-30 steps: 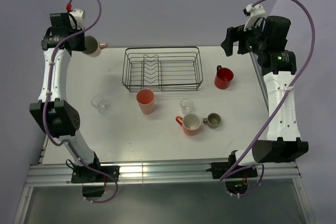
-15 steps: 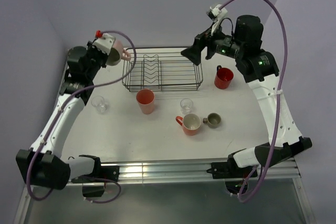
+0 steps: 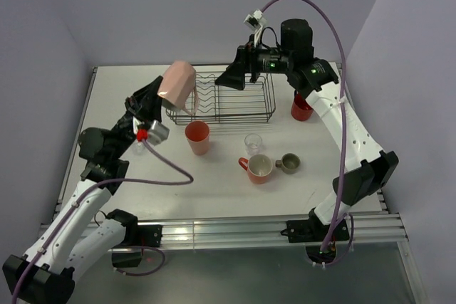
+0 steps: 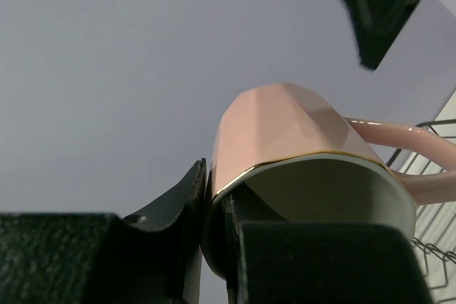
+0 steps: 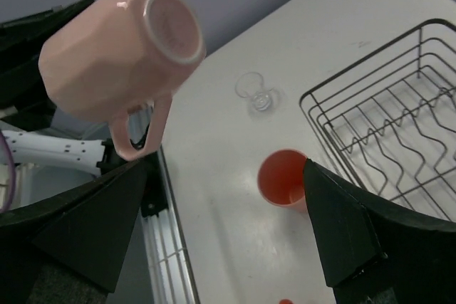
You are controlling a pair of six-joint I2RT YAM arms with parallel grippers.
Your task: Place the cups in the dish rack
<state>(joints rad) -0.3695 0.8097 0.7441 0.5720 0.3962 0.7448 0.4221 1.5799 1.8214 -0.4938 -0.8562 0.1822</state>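
A raised mug point(image 3: 177, 83) hangs by the left end of the dish rack point(image 3: 226, 120). Just before the rack stand a tumbler point(image 3: 197, 137) and, rightward, a glass point(image 3: 253, 142). Farther before it sit a wide mug point(image 3: 258, 168) and a small mug point(image 3: 288, 163), side by side. Right of the rack, a lone mug point(image 3: 299, 110).

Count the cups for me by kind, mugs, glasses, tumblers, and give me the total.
Mugs: 4, pink mug, red mug, orange mug, grey-olive mug
Clear glasses: 2, middle glass, left glass
Tumblers: 1, salmon tumbler
Total: 7
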